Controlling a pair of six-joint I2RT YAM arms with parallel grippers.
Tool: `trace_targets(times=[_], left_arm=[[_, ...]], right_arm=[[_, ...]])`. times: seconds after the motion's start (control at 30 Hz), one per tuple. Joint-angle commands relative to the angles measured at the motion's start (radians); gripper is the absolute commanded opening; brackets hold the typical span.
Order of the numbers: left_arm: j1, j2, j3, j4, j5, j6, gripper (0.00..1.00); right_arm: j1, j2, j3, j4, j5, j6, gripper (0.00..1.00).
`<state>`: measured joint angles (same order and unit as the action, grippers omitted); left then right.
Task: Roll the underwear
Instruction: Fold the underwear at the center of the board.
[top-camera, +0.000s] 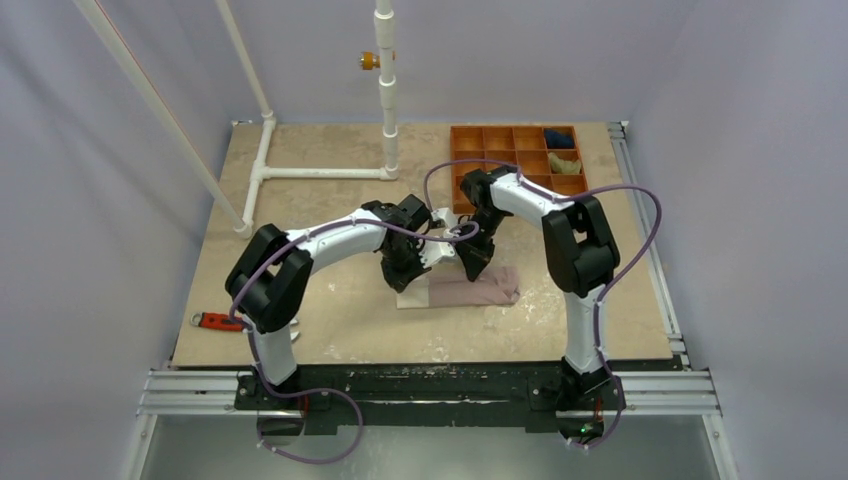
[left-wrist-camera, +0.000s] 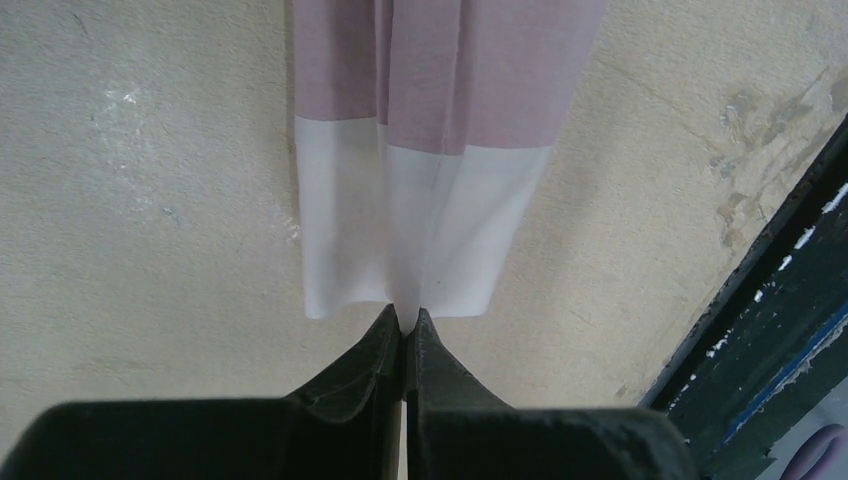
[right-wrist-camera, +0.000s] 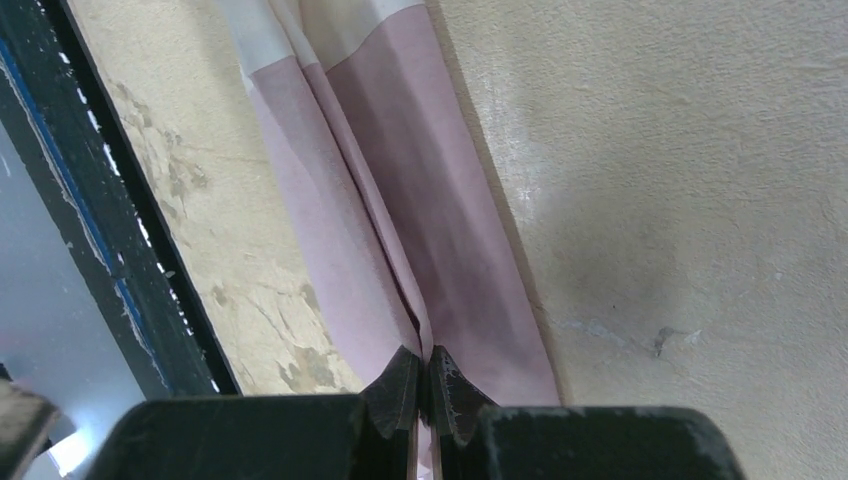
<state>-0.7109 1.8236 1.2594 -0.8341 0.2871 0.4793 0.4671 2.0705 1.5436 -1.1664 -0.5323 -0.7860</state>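
1. The left gripper (top-camera: 408, 268) has its jaws pressed together on a raised crease at the edge of the cream panel (left-wrist-camera: 420, 220). In its wrist view the crease runs away toward 12 o'clock. For a good roll, this pinch should take in all the layers at the hem, not only the top ridge.
2. The underwear (top-camera: 478, 290) lies flat on the table (top-camera: 330, 330), just toward 6 o'clock from the table's middle. Its length runs from 9 to 3 o'clock, with the cream end at 9. It is folded into a narrow strip. I judge the roll should start from one short end, with even turns and the side edges kept in line.
3. The right gripper (top-camera: 472, 262) is likewise closed on a ridge of pink cloth (right-wrist-camera: 400, 180), toward the strip's middle. A low, light tension between the two pinches would likely flatten the pleats. Pulling hard could drag the whole strip.
4. The risk, as I judge it, is that lifting by the centre crease alone lets the outer flaps fall open.
5. Counted from 9 to 3 o'clock:
   - one red-handled tool (top-camera: 215, 321)
   - one white pipe frame (top-camera: 300, 172)
   - two grippers
   - one underwear
   - one orange tray (top-camera: 500, 135) at 1 o'clock, holding one dark blue bundle (top-camera: 562, 138) and one olive-tan bundle (top-camera: 563, 163)
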Motion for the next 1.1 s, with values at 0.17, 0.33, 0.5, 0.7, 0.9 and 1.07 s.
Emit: trace_targets(times=[0.17,0.33,0.5,0.7,0.9,1.07], left_arm=[[0.014,0.063,0.077,-0.042,-0.066,-0.052,0.00],[0.013,0.087,0.080,-0.053,-0.081,-0.060,0.00],[0.014,0.090,0.076,-0.066,-0.090,-0.063,0.00],[0.014,0.092,0.074,-0.081,-0.103,-0.063,0.00],[0.013,0.121,0.090,-0.105,-0.118,-0.066,0.00],[0.013,0.140,0.097,-0.126,-0.121,-0.072,0.00]], right_arm=[[-0.013,0.017,0.047,-0.009,0.017,-0.025,0.00],[-0.017,0.029,0.061,-0.008,0.011,-0.023,0.00],[-0.017,0.041,0.079,-0.020,0.000,-0.025,0.00],[-0.017,0.059,0.101,-0.038,-0.014,-0.029,0.03],[-0.017,0.061,0.107,-0.027,-0.023,-0.016,0.08],[-0.017,0.052,0.104,0.001,-0.015,0.003,0.23]])
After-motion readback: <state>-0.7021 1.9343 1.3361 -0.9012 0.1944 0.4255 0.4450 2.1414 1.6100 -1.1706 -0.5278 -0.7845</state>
